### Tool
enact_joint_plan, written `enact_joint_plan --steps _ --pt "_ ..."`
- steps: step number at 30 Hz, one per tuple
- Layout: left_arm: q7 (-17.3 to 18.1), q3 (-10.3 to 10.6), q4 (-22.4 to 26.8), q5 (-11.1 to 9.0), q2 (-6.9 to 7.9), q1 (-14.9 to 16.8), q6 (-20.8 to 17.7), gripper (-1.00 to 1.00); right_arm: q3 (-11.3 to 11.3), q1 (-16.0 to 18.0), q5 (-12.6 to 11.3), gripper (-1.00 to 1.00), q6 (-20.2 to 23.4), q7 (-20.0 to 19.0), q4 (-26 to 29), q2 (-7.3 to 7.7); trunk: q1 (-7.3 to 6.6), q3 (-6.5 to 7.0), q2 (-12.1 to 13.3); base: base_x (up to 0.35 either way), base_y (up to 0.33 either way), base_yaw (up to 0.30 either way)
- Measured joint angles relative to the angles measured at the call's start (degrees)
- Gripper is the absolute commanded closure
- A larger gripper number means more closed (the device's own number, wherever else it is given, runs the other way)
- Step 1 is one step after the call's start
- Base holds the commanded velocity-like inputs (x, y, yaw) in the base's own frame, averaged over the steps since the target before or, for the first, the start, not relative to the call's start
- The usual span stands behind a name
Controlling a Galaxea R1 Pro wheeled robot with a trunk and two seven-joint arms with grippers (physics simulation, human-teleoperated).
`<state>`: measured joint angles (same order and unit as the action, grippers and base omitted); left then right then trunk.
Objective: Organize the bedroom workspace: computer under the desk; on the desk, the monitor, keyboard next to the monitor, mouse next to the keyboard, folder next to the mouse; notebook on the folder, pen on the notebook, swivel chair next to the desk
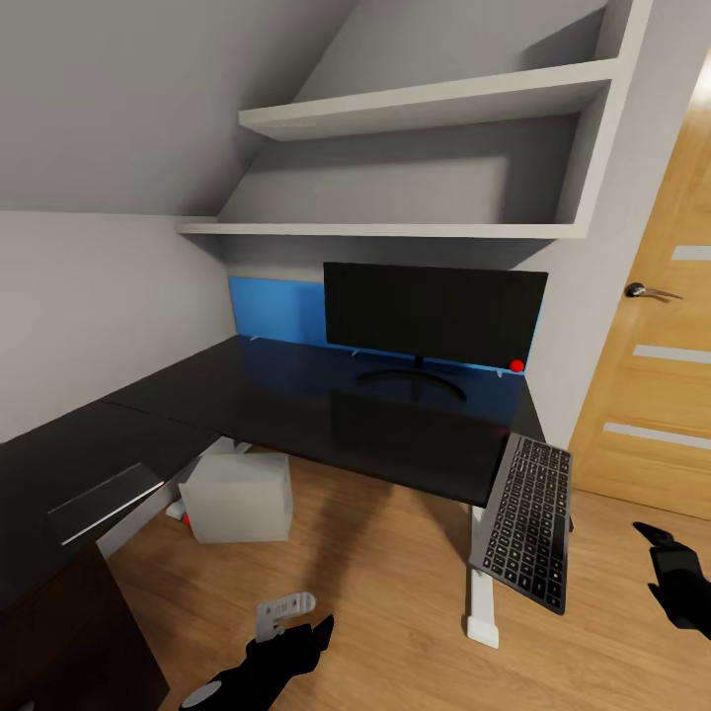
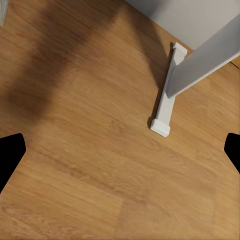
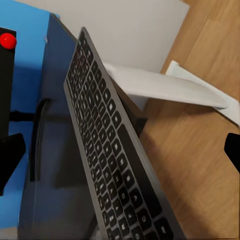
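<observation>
The black L-shaped tabletop (image 1: 296, 405) fills the corner under two white wall shelves (image 1: 425, 104). The monitor (image 1: 434, 314) stands upright on it near the back edge, on its curved black foot, in front of a blue wall panel (image 1: 276, 311); its red dot shows at the lower corner nearest the door.

The keyboard (image 1: 525, 518) is not lying flat on the tabletop. It hangs tilted at the tabletop's right-hand end, upper edge at the corner of the top, lower edge out over the wooden floor (image 1: 375, 563). In the right wrist view the keyboard (image 3: 112, 150) slants steeply past the tabletop edge, with the white leg (image 3: 165, 87) behind it.

The computer (image 1: 240, 497) sits on the floor beneath the tabletop, a pale boxy case with a small red light low at its near-left corner. The white leg (image 1: 481, 592) stands on the floor just beside the keyboard's lower end.

The left pincer (image 1: 296, 632) is low over the floor, well apart from the tabletop; in the left wrist view its fingertips (image 2: 10, 155) are spread wide with bare floor between them: released, holding nothing. The right pincer (image 1: 671, 578) is near the keyboard's lower end, not touching it; its fingertips (image 3: 10, 157) stand wide apart at the frame edges: released, empty.

A light-wood door (image 1: 657, 346) with a metal handle stands at the right.
</observation>
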<state>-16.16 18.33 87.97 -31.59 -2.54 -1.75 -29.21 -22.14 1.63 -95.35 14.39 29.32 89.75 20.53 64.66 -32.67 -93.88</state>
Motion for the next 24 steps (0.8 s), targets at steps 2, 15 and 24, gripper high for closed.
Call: enact_joint_plan --steps 2,15,24 --pt "0.02 0.00 0.00 0.01 0.00 0.01 -0.01 -1.00 -0.31 0.00 0.00 -1.00 1.14 0.00 0.04 -0.03 0.00 0.00 0.00 0.000 0.000 0.000" --pt "-0.01 0.26 -1.62 -0.06 -0.07 0.01 -0.08 -1.00 0.17 0.00 -0.04 -1.00 1.95 -2.35 0.13 -0.13 0.00 0.00 0.00 0.000 -0.218 0.000" --pt "-0.25 0.40 -2.55 -0.04 -0.20 0.00 -0.01 -1.00 0.30 0.00 -0.03 -1.00 1.77 -2.48 -0.01 -0.97 0.00 0.00 0.00 0.000 -0.347 0.002"
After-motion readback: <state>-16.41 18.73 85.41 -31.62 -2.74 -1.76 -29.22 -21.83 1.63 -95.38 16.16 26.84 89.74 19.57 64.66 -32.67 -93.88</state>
